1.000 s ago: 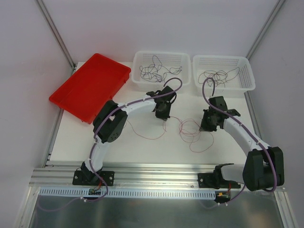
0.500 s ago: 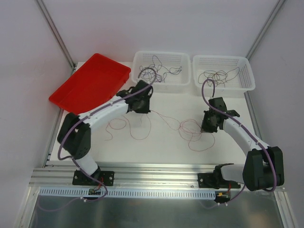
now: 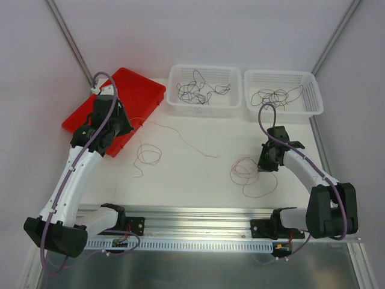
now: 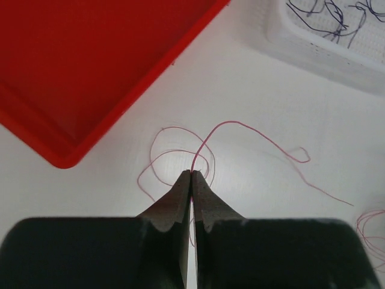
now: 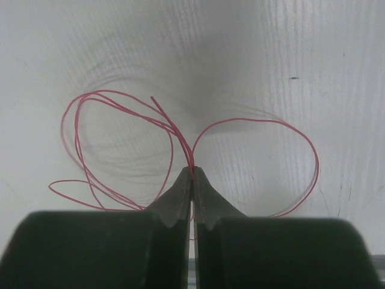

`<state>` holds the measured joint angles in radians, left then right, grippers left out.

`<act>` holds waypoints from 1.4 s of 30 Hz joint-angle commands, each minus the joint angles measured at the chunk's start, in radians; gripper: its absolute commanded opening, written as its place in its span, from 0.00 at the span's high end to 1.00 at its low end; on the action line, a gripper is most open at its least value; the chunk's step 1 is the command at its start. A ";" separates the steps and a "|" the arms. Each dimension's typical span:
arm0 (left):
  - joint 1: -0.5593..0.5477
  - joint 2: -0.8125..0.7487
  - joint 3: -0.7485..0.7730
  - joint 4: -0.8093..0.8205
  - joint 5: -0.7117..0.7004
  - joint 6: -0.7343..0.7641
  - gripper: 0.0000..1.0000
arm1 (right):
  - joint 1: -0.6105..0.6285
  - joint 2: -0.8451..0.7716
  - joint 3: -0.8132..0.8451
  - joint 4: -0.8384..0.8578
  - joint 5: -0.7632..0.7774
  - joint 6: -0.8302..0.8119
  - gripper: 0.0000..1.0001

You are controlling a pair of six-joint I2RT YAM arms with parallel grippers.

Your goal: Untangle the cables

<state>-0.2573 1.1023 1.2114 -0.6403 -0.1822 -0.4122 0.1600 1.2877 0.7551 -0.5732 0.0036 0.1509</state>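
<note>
left claw (image 4: 191, 174) clamped, arm extended | right claw (image 5: 192, 170) clamped, arm bent

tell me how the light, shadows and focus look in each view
top external: even, soft light, and the thin red-pink cables are barely resolved on the white table; left wrist: the black left fingers up close look soft; right wrist: a grey shadow smudges the table above the black right fingers, and the cables cast faint shadows.

Far edge barred by left basket (image 3: 204, 110) and right basket (image 3: 280, 111) side by side, red tray (image 3: 141, 93) closing far-left corner, left arm (image 3: 71, 174) spanning left side, right arm (image 3: 304, 167) bounding right, open worktop (image 3: 198, 186) between pink strand (image 3: 147, 155) and pink coil (image 3: 246, 171).
</note>
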 commanded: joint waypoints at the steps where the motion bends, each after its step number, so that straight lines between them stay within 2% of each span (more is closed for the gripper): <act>1: 0.068 -0.032 0.062 -0.093 -0.057 0.075 1.00 | -0.019 -0.002 0.007 -0.008 0.012 0.006 0.99; 7: 0.113 -0.025 0.177 -0.144 -0.083 0.102 1.00 | -0.034 -0.021 0.009 -0.017 0.012 -0.004 0.99; 12: 0.113 -0.001 0.168 -0.142 -0.005 0.063 1.00 | -0.036 -0.036 0.004 -0.008 -0.026 -0.004 0.99; 17: 0.115 0.001 -0.010 -0.102 0.088 -0.026 1.00 | -0.034 -0.037 0.001 -0.002 -0.039 -0.008 0.99; 22: 0.113 -0.032 -0.273 0.034 0.136 -0.115 1.00 | -0.036 -0.033 -0.017 0.015 -0.060 -0.014 0.99; 25: 0.113 -0.042 -0.408 0.124 0.150 -0.174 0.98 | -0.036 -0.025 -0.025 0.024 -0.074 -0.016 0.95; 29: 0.113 -0.027 -0.518 0.212 0.139 -0.237 0.84 | -0.030 -0.031 -0.022 0.024 -0.082 -0.025 0.88; 30: 0.113 -0.018 -0.548 0.228 0.138 -0.246 0.75 | -0.027 -0.039 -0.019 0.021 -0.079 -0.028 0.87; 33: 0.113 0.013 -0.581 0.275 0.128 -0.270 0.61 | -0.008 -0.074 0.000 0.001 -0.060 -0.042 0.78; 34: 0.113 0.024 -0.582 0.284 0.133 -0.275 0.59 | -0.002 -0.083 0.007 -0.014 -0.056 -0.047 0.73; 36: 0.113 0.060 -0.581 0.300 0.144 -0.278 0.53 | 0.015 -0.119 0.026 -0.028 -0.037 -0.050 0.71; 39: 0.113 0.100 -0.578 0.320 0.147 -0.281 0.41 | 0.033 -0.192 0.042 -0.042 -0.025 -0.044 0.62; 40: 0.113 0.108 -0.576 0.324 0.141 -0.281 0.34 | 0.048 -0.208 0.046 -0.048 -0.025 -0.043 0.58; 42: 0.113 0.132 -0.572 0.340 0.121 -0.281 0.28 | 0.065 -0.250 0.058 -0.059 -0.025 -0.042 0.52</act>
<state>-0.1490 1.2156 0.6331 -0.3557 -0.0532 -0.6724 0.1982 1.1091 0.7551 -0.5995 -0.0383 0.1150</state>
